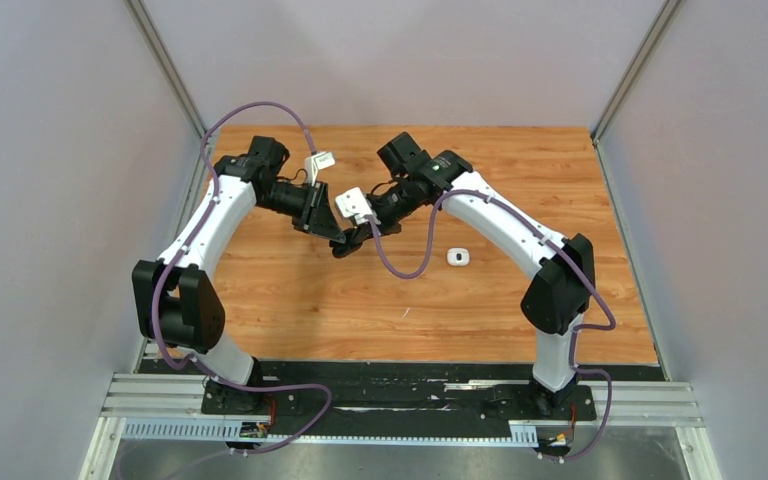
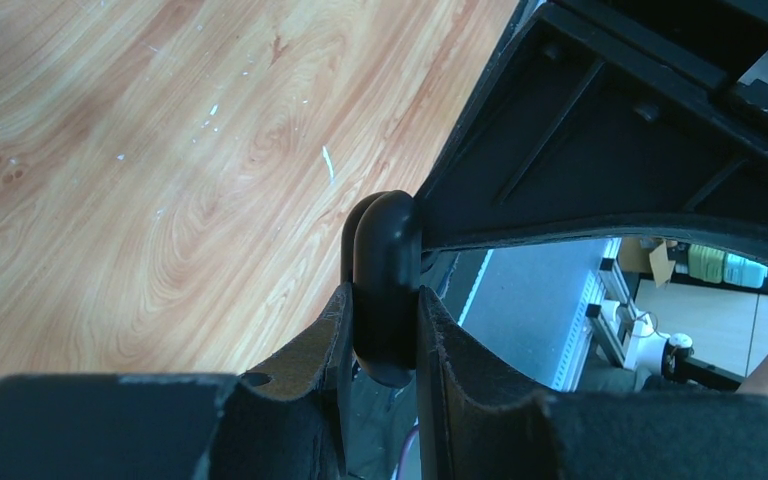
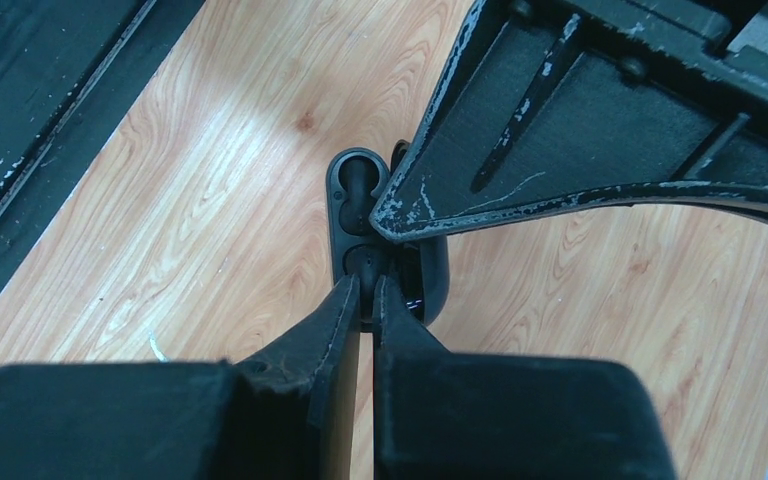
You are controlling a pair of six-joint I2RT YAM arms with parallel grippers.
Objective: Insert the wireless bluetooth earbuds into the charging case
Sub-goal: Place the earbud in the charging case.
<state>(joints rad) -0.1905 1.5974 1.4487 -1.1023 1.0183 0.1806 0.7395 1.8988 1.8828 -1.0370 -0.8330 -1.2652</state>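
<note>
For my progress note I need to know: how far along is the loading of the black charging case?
Done: no earbud is visibly seated yet. In hand: the left jaws are shut on the black case, and the right jaws, shut, sit at its open cavity; whether they pinch an earbud is too dark to tell. Left: a small white item lies untouched on the table, near the right arm.
</note>
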